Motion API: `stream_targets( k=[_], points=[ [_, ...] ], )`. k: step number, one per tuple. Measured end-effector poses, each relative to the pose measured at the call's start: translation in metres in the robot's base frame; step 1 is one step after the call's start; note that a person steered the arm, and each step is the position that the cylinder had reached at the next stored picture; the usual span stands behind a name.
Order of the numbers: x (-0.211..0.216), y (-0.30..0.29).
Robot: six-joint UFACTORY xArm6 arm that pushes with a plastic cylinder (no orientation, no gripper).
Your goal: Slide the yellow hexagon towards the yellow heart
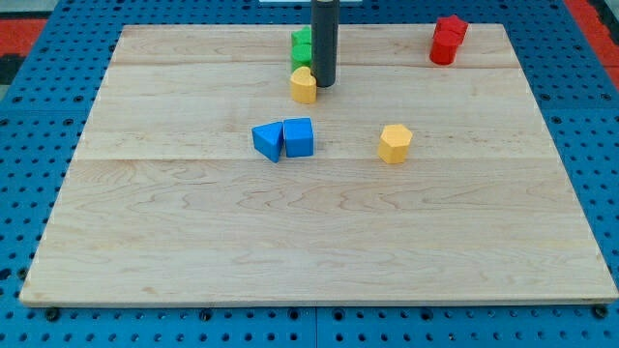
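The yellow hexagon (395, 143) lies right of the board's middle. The yellow heart (304, 85) lies near the view's top, left of centre. My tip (323, 83) stands just right of the yellow heart, touching or nearly touching it, and well up and to the left of the yellow hexagon. The dark rod rises from the tip out of the view's top.
A green block (301, 46) sits just above the yellow heart, partly behind the rod. Two blue blocks (284, 139) lie side by side near the middle, a triangle on the left. A red block (447, 41) stands at the top right. The wooden board (290, 242) lies on a blue perforated base.
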State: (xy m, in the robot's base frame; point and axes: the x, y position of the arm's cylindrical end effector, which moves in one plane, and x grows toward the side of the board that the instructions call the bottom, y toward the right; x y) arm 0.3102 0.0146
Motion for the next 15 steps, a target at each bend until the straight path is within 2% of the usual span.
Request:
stream_targets(
  k=[1, 2, 3, 5, 6, 7, 9, 10, 12, 14, 15],
  points=[
    [0.003, 0.001],
    [0.029, 0.034],
    [0.1, 0.049],
    [0.17, 0.022],
    [0.162, -0.008],
    [0.153, -0.01],
    [0.142, 0.135],
    [0.119, 0.106],
    [0.139, 0.086],
    [0.093, 0.023],
    [0.07, 0.054]
  ],
)
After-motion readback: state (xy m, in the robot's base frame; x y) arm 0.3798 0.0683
